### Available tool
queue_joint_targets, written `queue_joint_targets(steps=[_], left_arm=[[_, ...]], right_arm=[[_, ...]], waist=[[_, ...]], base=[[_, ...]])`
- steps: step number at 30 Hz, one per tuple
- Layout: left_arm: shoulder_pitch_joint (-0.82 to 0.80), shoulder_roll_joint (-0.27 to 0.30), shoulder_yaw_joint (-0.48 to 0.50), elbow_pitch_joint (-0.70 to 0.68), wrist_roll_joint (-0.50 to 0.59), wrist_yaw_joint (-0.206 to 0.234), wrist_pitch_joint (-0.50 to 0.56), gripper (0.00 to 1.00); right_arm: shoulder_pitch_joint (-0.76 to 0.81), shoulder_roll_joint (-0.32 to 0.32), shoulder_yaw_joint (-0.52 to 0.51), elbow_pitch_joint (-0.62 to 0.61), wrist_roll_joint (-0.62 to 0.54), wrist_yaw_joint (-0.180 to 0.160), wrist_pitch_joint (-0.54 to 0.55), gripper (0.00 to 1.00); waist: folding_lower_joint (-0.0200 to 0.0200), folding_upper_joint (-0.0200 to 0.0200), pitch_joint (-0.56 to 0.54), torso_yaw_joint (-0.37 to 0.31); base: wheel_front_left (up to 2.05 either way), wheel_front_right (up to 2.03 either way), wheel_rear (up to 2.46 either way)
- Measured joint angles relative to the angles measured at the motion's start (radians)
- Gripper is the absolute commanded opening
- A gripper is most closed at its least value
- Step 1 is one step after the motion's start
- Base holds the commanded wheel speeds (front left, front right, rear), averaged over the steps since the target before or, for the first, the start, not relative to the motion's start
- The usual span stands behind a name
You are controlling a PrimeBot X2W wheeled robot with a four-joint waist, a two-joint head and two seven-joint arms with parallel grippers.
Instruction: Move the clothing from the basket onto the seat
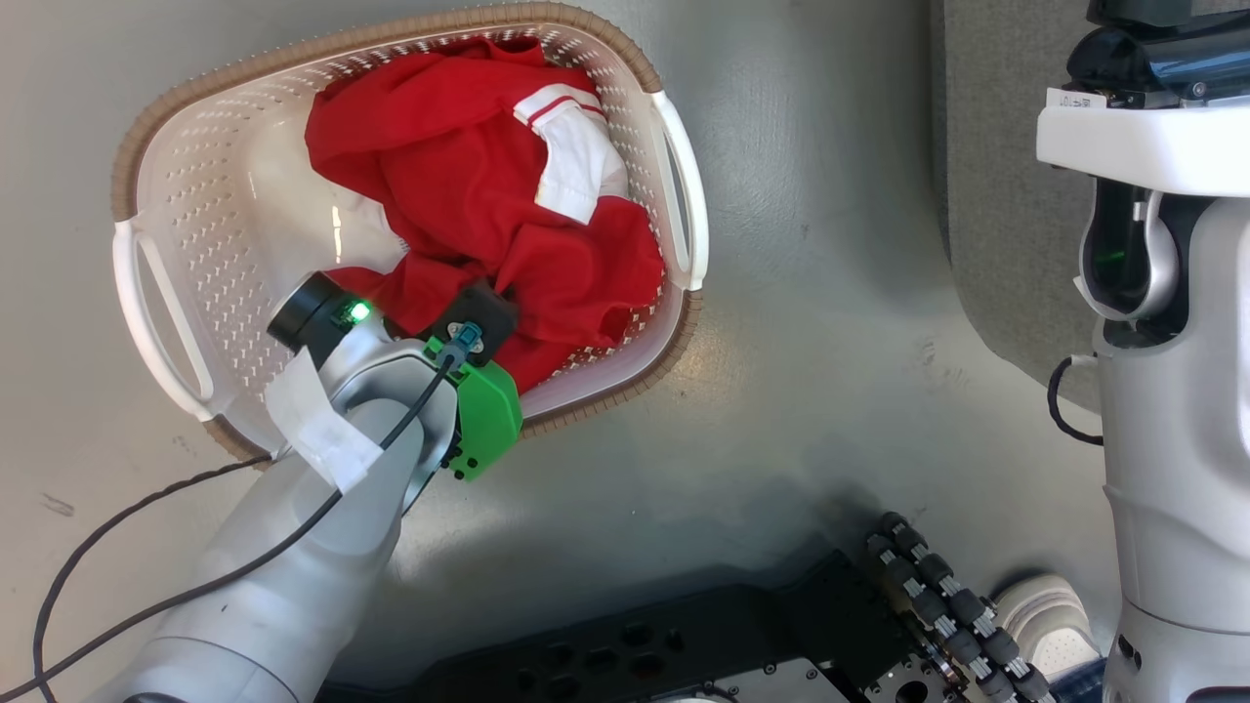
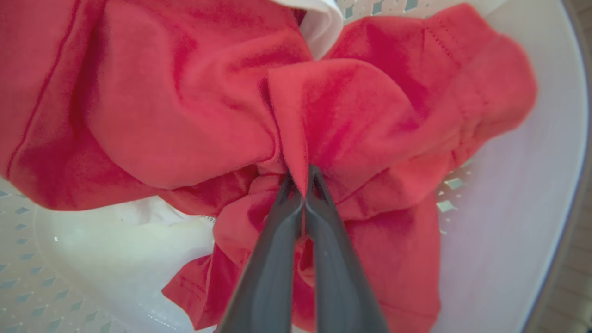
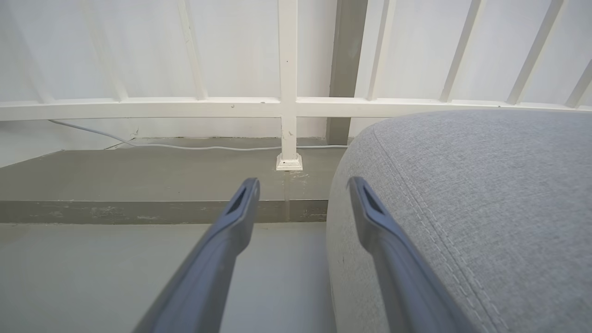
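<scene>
**Head and both wrist views, at the moment of grasp.** The left gripper point(image 2: 303, 178) reaches down into the basket point(image 1: 391, 39) over its near rim; its two fingers are drawn together on a raised fold of the clothing point(image 1: 459, 166), which stands pinched between the tips, with more red cloth bunched around the finger shafts. The clothing lies heaped against the basket's far and right-hand walls, a white striped panel uppermost near the right handle; the near-left part of the basket's bottom is bare. The basket stands on the floor point(image 1: 830, 293), its long axis running from handle to handle. The seat point(image 3: 485, 194) lies to the robot's right of the basket, well apart from it across open floor; its top appears to sit higher than the basket's rim. The right gripper point(image 3: 304, 185) hangs with fingers spread and empty, just beside the seat's rounded edge; it is the nearer gripper to the seat, but the left one has the load. Judged next move: lift the fold clear of the rim, then carry it rightward and up; the pinch may hold a single layer only, or drag the second garment along.
</scene>
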Motion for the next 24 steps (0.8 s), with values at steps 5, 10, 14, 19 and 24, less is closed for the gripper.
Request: queue_joint_targets(steps=[5,10,14,19,24], left_arm=[[-0.006,0.0,-0.026,-0.002,-0.024,0.0,-0.011,0.0],[-0.017,0.0,-0.023,-0.016,-0.063,0.0,-0.031,0.0],[-0.021,-0.001,-0.013,-0.043,-0.081,0.0,-0.047,0.0],[-0.022,0.0,-0.003,-0.066,-0.095,0.0,-0.054,0.0],[-0.024,-0.001,0.013,-0.079,-0.117,0.0,-0.06,0.0]], right_arm=[[-0.002,0.0,-0.006,0.009,-0.003,-0.001,0.0,1.0],[-0.002,0.0,-0.007,0.025,-0.004,-0.001,0.0,1.0],[-0.002,0.0,-0.007,0.041,-0.016,-0.001,0.0,1.0],[0.001,0.0,-0.018,0.066,-0.02,0.0,0.0,1.0],[0.011,-0.001,-0.036,0.097,-0.022,0.006,0.0,1.0]], waist=[[0.0,0.0,-0.015,0.004],[0.0,0.0,-0.039,0.012],[0.0,0.0,-0.068,0.021],[0.0,0.0,-0.114,0.034],[0.0,0.0,-0.171,0.05]], base=[[0.0,0.0,0.0],[0.0,0.0,0.0],[0.0,0.0,0.0],[0.0,0.0,0.0],[0.0,0.0,0.0]])
